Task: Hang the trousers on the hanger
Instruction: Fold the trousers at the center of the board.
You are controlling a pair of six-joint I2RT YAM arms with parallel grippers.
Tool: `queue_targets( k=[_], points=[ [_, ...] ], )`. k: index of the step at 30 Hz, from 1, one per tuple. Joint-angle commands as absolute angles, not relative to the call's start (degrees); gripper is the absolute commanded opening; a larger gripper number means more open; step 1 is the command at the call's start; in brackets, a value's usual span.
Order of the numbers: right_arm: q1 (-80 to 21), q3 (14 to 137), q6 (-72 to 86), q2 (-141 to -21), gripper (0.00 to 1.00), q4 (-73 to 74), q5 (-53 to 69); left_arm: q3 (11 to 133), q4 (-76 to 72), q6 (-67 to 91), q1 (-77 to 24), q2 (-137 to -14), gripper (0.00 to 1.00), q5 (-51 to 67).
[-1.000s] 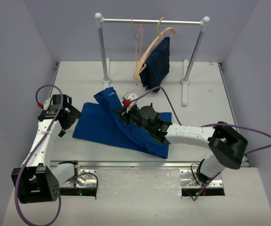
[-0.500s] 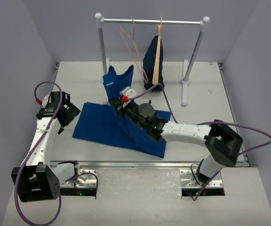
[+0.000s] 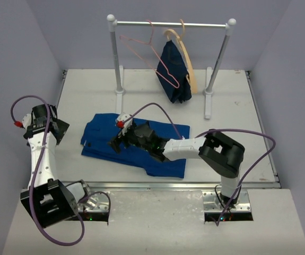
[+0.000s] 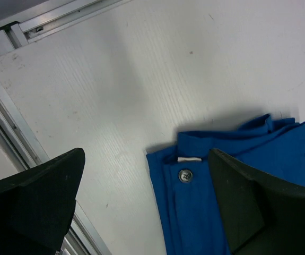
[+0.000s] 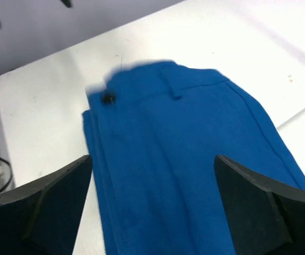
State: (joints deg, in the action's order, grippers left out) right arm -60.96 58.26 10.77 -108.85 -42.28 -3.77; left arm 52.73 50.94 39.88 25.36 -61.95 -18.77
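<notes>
The trousers lay folded flat on the worktop, not yet on the pink wire hanger, which hung from the rail, well apart. The right claw hovered released above the waistband, gripping nothing. The left claw was released nearby. We judged a fresh grasp necessary.

The left gripper and right gripper both gape wide, right arm stretched low leftward.
</notes>
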Motion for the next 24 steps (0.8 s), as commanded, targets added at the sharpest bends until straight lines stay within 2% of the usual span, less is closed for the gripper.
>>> queue_targets(
  k=[1,5,8,12,13,16,20,24],
  points=[
    [-61.3,60.2,17.6,-99.3,0.99,-34.2,-3.9,54.1,48.4,37.6,25.7,-63.6,1.0,-16.1],
    [-58.9,60.5,28.8,-91.2,0.99,-13.6,-9.4,54.0,47.1,35.0,25.7,-65.8,1.0,-11.3],
    [-51.6,60.3,41.6,-91.5,0.99,7.4,-4.8,51.0,44.3,33.6,25.1,-69.0,1.0,-4.6],
    [-45.5,55.7,50.9,-94.1,0.99,17.9,-1.8,49.3,41.8,34.9,19.4,-73.2,1.0,-1.1],
    [-45.4,54.3,51.2,-94.8,0.99,19.0,-1.7,50.6,41.8,35.7,13.9,-74.0,1.0,-4.6],
    [-45.3,52.0,51.3,-97.7,0.99,20.9,-0.4,53.0,42.9,39.5,8.0,-77.3,1.0,-8.7],
    [-43.7,48.4,50.8,-98.3,0.99,25.2,-4.4,53.4,44.6,43.3,6.9,-78.9,1.0,-14.0],
    [-34.9,44.8,45.9,-98.0,0.99,25.2,-2.1,52.5,48.2,47.3,6.7,-78.0,1.0,-17.6]
  ],
)
